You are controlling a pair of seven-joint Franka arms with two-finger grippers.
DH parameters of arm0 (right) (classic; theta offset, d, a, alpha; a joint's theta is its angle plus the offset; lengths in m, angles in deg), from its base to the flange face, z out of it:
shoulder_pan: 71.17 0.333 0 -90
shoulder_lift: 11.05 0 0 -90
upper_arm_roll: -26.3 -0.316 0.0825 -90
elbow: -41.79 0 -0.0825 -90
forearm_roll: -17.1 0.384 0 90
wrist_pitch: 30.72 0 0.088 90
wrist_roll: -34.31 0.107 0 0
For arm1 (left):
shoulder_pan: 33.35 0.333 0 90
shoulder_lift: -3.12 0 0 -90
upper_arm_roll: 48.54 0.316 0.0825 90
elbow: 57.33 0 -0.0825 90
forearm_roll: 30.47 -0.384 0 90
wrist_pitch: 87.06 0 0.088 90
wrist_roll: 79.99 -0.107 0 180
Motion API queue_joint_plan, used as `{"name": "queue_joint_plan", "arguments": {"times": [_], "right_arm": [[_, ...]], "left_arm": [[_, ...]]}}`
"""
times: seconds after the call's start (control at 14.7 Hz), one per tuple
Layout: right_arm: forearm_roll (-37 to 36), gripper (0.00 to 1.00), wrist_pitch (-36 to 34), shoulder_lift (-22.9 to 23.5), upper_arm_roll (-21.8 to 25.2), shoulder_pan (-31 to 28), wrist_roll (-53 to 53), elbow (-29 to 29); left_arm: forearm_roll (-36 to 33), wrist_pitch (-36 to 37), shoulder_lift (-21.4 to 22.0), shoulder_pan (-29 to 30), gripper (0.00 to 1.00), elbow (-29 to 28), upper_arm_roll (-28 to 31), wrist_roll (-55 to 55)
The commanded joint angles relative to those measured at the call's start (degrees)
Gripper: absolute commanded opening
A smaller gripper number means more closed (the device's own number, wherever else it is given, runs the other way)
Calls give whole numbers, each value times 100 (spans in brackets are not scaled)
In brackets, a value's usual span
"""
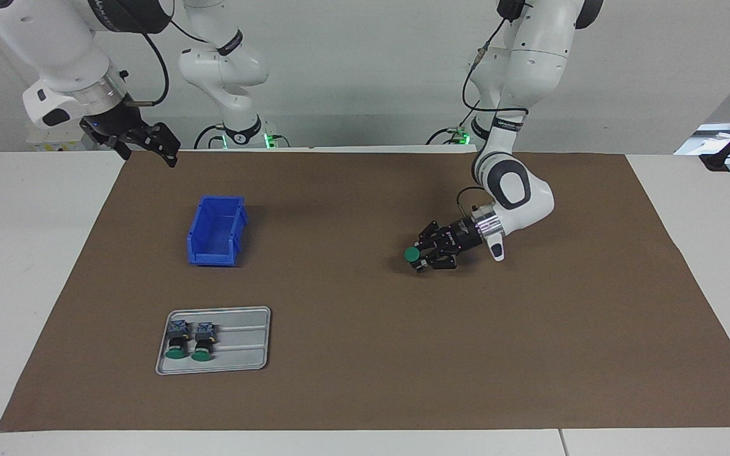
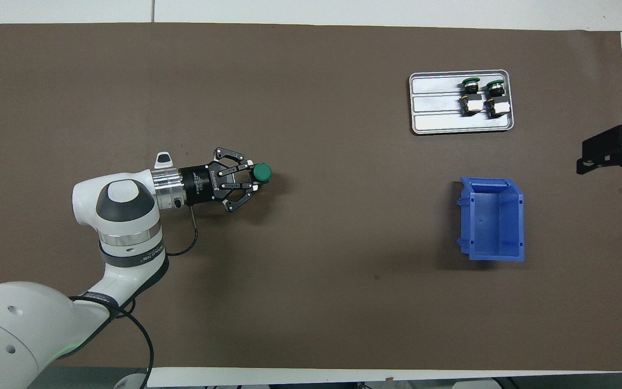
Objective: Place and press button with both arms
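Overhead view showed the left gripper [image 2: 246, 181] clamped on the button [image 2: 261, 172] (green cap outward) over the brown mat [image 2: 311, 281]; the right gripper [image 1: 143, 140] waited by the table's edge, its fingers unreadable.

Off-task items I see on the brown mat

Blue bin [image 1: 216, 230] [image 2: 492, 219] and, farther out, grey tray [image 1: 248, 342] [image 2: 435, 111] with two spare switches [image 1: 189, 340] [image 2: 482, 97], toward the right arm's end.
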Motion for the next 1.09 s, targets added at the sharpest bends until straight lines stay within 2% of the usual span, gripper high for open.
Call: {"name": "queue_joint_plan", "arguments": {"times": [0.0,0.54,1.02], "right_arm": [[8,99,92,-142,-16,-29,-127,-180],[8,99,92,-142,-16,-29,-127,-180],[8,99,92,-142,-16,-29,-127,-180]], "left_arm": [[175,-59,-22,0,6,-26,-26,-133],[254,-94,-31,-53,10,-35,-26,-124],[254,-77,-13,-9,20,-61,-26,-124]]}}
